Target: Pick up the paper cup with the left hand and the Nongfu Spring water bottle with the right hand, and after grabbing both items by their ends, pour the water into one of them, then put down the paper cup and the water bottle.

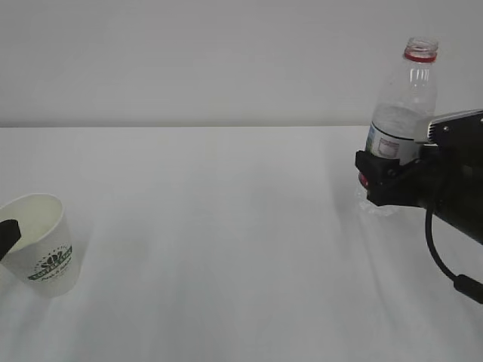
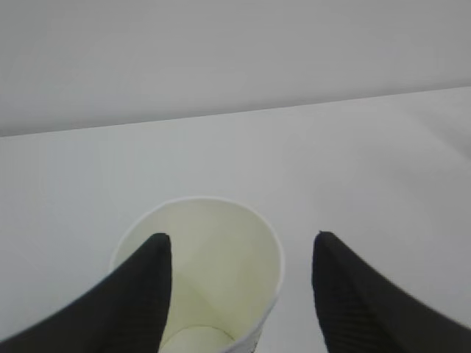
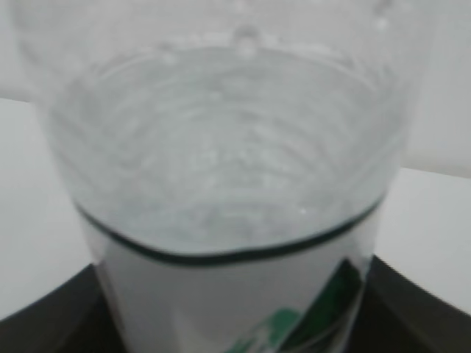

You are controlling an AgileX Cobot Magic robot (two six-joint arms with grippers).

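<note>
Your right gripper point(image 1: 385, 170) clamps the Nongfu Spring water bottle point(image 1: 404, 105) at its label, near the table's point(image 1: 226, 249) right edge. Your left gripper point(image 2: 239, 294) stands open, one finger at the rim of the paper cup point(image 1: 44, 245), far left; bare table between.

Matt white paper cup point(image 1: 44, 245), clear glossy plastic bottle point(image 1: 404, 105), and matt black fingers point(image 2: 140, 294) on a smooth white table point(image 1: 226, 226).

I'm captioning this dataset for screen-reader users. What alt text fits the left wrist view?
A white paper cup, empty as far as visible, stands on a white table, seen from above. One black finger of the left gripper overlaps its near rim; the other stands clear on its right.
</note>
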